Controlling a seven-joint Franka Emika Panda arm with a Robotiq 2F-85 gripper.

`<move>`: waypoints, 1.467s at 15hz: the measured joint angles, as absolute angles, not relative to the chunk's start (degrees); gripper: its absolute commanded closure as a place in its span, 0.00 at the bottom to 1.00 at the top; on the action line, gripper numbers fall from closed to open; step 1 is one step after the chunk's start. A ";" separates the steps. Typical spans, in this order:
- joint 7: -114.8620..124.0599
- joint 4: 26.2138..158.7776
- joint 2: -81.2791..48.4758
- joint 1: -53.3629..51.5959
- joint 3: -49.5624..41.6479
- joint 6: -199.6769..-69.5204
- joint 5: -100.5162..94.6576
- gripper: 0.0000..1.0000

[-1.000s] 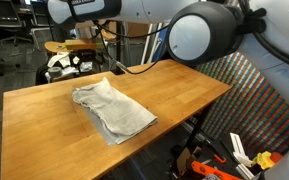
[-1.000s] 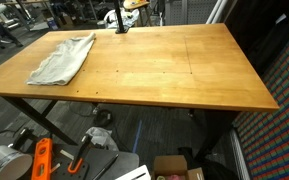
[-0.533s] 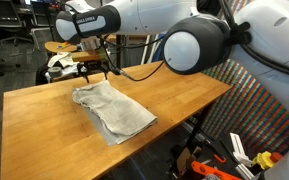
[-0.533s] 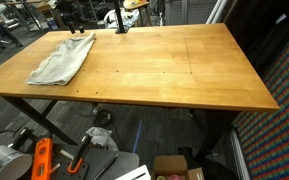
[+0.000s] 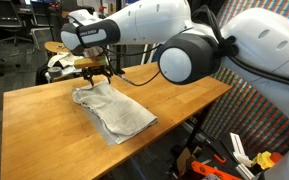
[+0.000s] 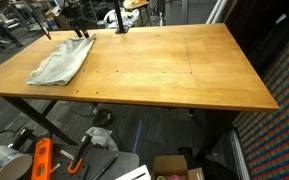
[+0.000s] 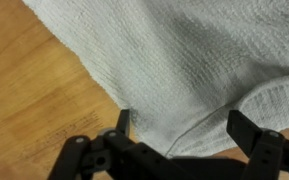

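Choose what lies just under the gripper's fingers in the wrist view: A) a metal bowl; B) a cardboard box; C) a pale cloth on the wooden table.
C: in the wrist view the open gripper hangs over a whitish cloth, with bare wooden table beside it.

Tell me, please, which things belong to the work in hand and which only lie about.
In hand: open gripper, grey cloth beneath it, wooden table.
Lying about: orange tool and cardboard box by the table.
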State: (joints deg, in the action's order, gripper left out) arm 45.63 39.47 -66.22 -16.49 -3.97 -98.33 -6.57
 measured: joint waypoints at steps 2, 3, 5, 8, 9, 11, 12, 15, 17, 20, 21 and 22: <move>47.27 38.72 -66.83 -16.49 -4.50 -98.11 -6.57 0.00; 47.99 38.37 -67.08 -16.48 -4.79 -97.85 -6.57 0.00; 49.22 37.70 -67.52 -16.46 -5.34 -97.31 -6.57 0.00; 51.28 37.17 -67.61 -16.38 -6.02 -97.03 -6.57 0.00; 52.02 36.90 -67.61 -16.31 -6.16 -97.02 -6.57 0.00; 53.62 36.36 -67.66 -16.14 -6.39 -96.98 -6.57 0.00; 54.41 36.22 -67.69 -16.04 -6.50 -96.96 -6.57 0.00; 56.28 35.90 -68.16 -15.64 -6.82 -96.57 -6.57 0.00; 57.23 35.52 -68.77 -15.28 -6.95 -96.13 -6.57 0.00; 58.08 35.04 -69.54 -14.74 -6.99 -95.91 -6.57 0.00; 58.26 34.86 -69.73 -14.56 -6.99 -95.80 -6.57 0.00; 58.36 34.79 -69.82 -14.41 -6.99 -95.70 -6.57 0.00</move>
State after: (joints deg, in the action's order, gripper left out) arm 58.36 34.79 -69.82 -14.41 -6.99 -95.70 -6.57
